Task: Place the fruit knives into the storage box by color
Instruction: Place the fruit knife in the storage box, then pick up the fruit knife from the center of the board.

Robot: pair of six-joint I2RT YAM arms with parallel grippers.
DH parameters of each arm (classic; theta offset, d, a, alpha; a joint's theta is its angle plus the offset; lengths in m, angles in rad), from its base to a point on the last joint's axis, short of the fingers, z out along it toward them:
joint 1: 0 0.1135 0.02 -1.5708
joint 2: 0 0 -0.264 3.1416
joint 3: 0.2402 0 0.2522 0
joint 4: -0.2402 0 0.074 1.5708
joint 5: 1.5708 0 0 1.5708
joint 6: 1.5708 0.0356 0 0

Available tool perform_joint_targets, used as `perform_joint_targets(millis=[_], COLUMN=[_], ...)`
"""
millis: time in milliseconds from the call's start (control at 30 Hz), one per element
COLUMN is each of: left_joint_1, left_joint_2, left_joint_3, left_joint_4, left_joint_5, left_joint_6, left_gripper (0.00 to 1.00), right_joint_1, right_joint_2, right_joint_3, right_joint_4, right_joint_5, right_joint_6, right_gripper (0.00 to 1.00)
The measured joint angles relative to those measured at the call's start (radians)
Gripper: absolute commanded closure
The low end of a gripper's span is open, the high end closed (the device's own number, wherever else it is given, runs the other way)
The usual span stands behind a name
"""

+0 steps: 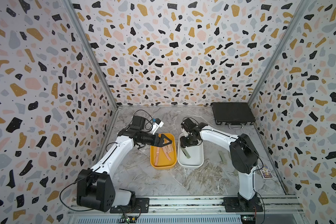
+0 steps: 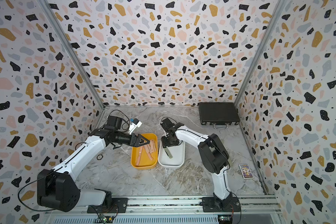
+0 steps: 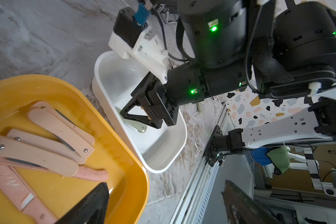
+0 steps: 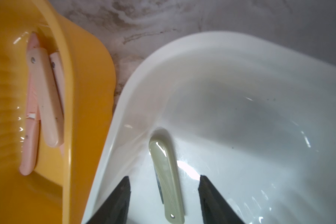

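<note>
The right wrist view misses one sage-green folding knife (image 1: 222, 157); the open right gripper (image 4: 164, 177) straddles it. Left gripper (image 1: 168, 140) gapes empty.

A grey-veined marble counter (image 1: 163, 180) sits inside a booth of terrazzo-patterned walls (image 1: 163, 48) speckled with black, ochre, pink and grey shapes, and an aluminium rail (image 1: 182, 202) runs along its front edge. In both top views a closed black case (image 1: 233, 113) (image 2: 218, 112) lies flat in the far right corner, close to both walls, its metal carry handle (image 1: 236, 127) facing the front. A small colourful printed pack (image 1: 266, 171) lies flat near the right wall, well apart from the case, and in a top view a small dark round disc (image 2: 100, 157) shows on the counter's left side.
</note>
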Motion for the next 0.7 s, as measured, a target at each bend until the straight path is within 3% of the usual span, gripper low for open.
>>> perform_joint_targets(millis=[367, 700], left_joint_1=[-0.014, -0.146], left_joint_2=[0.032, 0.128], left_joint_3=[0.195, 0.272], left_joint_4=[-0.003, 0.07], left_joint_5=[-0.002, -0.005], left_joint_6=[-0.024, -0.106], left_gripper=[0.08, 0.07], right_joint_1=[-0.037, -0.192], right_joint_2=[-0.247, -0.453], right_joint_3=[-0.144, -0.399], right_joint_4=[-0.024, -0.056], right_joint_5=[0.097, 0.12], right_joint_6=[-0.027, -0.031], right_gripper=[0.33, 0.27])
